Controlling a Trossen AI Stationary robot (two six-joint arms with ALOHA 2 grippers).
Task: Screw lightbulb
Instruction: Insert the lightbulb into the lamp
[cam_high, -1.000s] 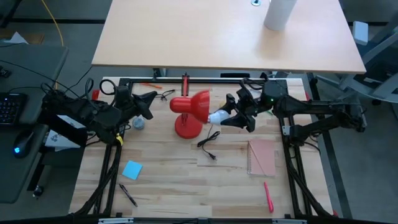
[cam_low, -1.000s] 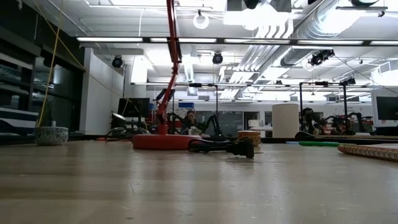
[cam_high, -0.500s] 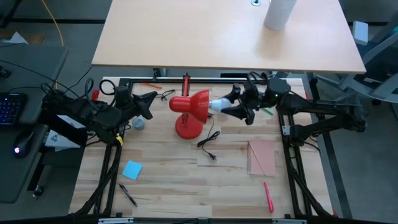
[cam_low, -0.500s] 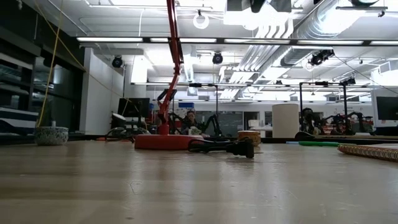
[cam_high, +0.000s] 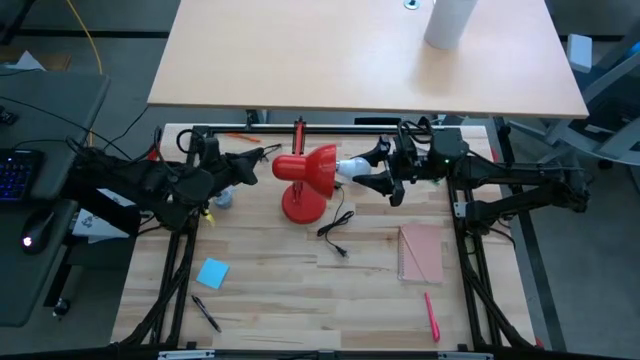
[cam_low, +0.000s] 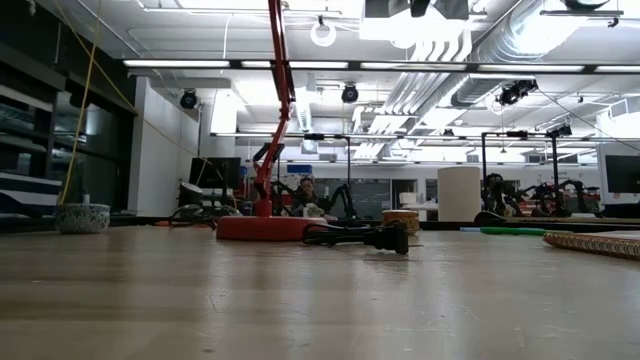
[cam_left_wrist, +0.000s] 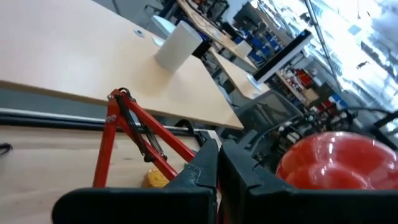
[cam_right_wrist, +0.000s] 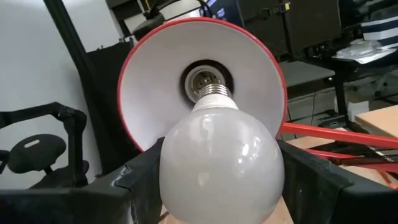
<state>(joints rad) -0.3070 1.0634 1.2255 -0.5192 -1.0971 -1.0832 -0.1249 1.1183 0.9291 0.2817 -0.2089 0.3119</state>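
lightbulb (cam_high: 352, 166) right of lamp (cam_high: 308, 171) | notebook (cam_high: 421, 253) right

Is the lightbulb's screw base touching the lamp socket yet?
Cannot tell: in the right wrist view the lightbulb base overlaps the socket, hiding any gap.

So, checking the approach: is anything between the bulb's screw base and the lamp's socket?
Nothing: the right wrist view shows the lightbulb base just short of the socket.

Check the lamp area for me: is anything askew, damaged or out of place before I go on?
Nothing stands out. The right gripper holds the lightbulb with its screw base pointed at the empty socket inside the red lamp shade, not yet in. The lamp's unplugged cord lies loose on the table.
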